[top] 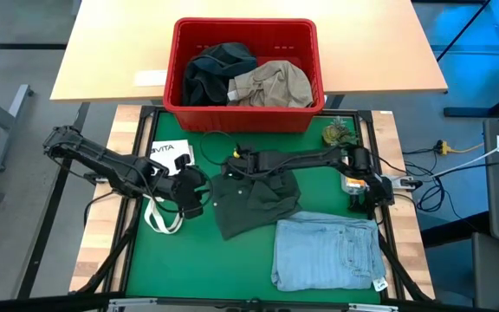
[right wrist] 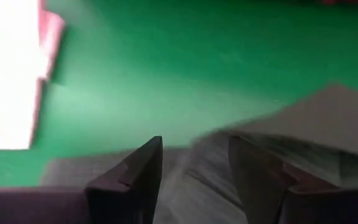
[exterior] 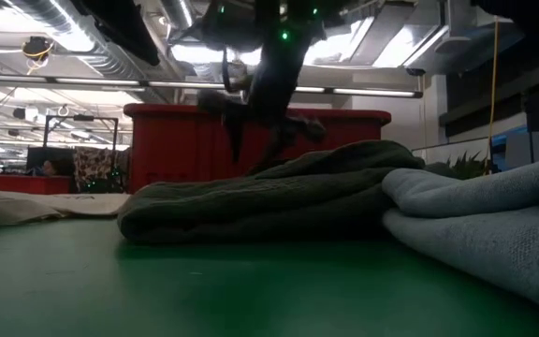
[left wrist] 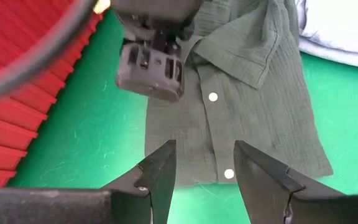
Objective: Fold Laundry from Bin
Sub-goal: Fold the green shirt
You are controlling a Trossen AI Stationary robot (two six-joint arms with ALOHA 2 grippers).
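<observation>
Listing what we see in the high view: dark green shirt (top: 254, 202) at frame centre on the green mat (top: 232, 260), folded jeans (top: 327, 253) just beside it at lower right. The red bin (top: 243, 74) at upper centre holds a dark garment (top: 213, 74) and a khaki one (top: 271, 84). Left gripper (top: 199, 191), fingers spread, sits at the shirt's left edge; right gripper (top: 235, 159), also spread, sits over its upper edge.

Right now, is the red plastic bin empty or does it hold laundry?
Not empty: the red plastic bin holds a dark garment and a khaki-beige one.
</observation>
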